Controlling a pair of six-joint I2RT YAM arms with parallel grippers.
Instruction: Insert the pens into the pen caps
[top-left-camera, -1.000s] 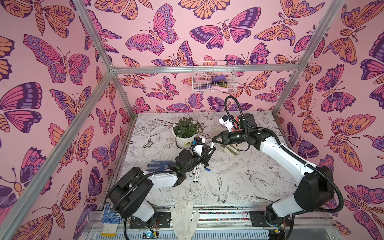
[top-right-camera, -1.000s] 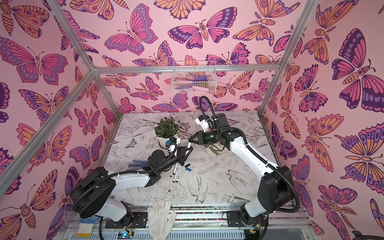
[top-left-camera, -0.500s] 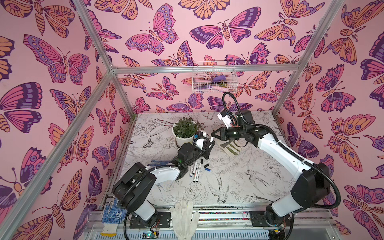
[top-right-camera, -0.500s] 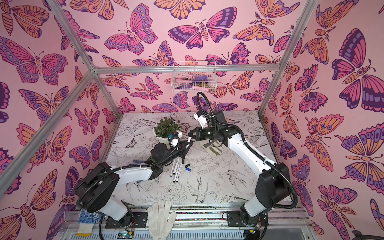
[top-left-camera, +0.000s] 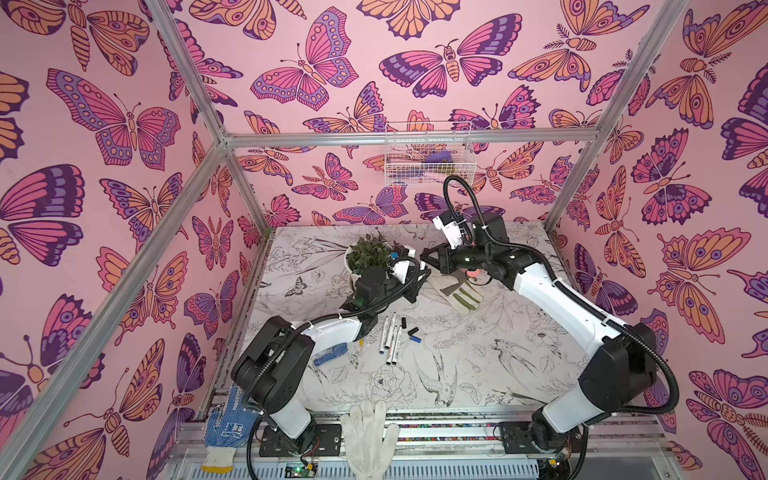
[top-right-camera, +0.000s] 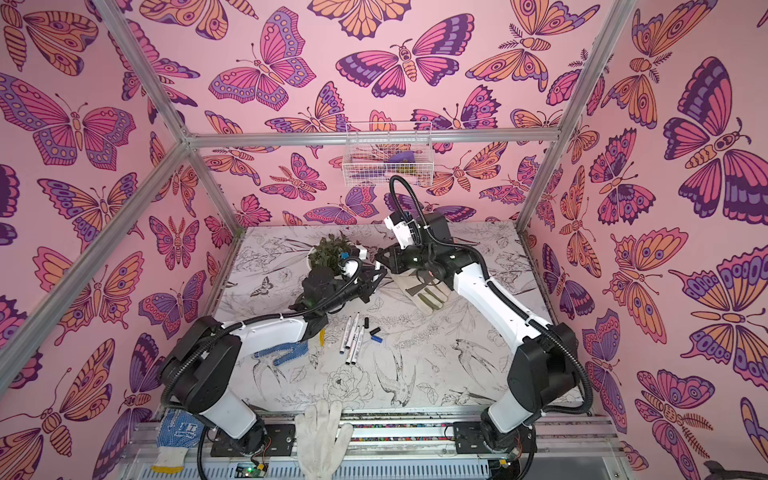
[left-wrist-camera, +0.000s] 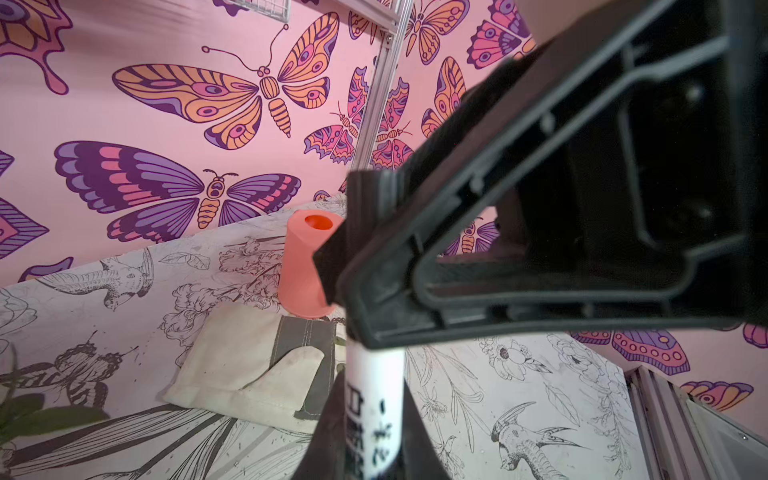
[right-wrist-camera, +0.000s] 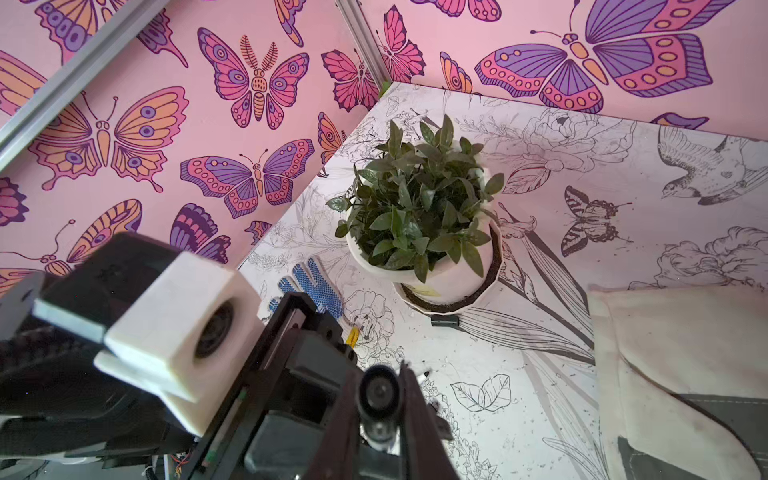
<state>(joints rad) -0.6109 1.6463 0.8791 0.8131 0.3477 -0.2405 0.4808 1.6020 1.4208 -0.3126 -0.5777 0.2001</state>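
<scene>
My left gripper (top-left-camera: 417, 283) (left-wrist-camera: 374, 388) is shut on a white pen (left-wrist-camera: 376, 419) with dark print. The pen's far end is hidden behind the right gripper's black fingers (left-wrist-camera: 457, 266). My right gripper (top-left-camera: 430, 261) (right-wrist-camera: 380, 382) is shut on a black pen cap (right-wrist-camera: 379, 394), seen end-on. In both top views the two grippers meet tip to tip above the table beside the plant. Three more pens (top-left-camera: 390, 337) (top-right-camera: 353, 337) lie on the table below, with two black caps (top-left-camera: 403, 322) and a blue cap (top-left-camera: 415, 339) next to them.
A potted plant (top-left-camera: 370, 259) (right-wrist-camera: 419, 208) stands just left of the grippers. A beige glove (top-left-camera: 457, 291) and a salmon cup (left-wrist-camera: 305, 266) lie under the right arm. A blue dotted glove (top-left-camera: 330, 355) lies by the left arm. A wire basket (top-left-camera: 428, 153) hangs on the back wall.
Both grippers have risen and drifted toward the back. The left gripper with its pen has stayed close to the right gripper's cap.
</scene>
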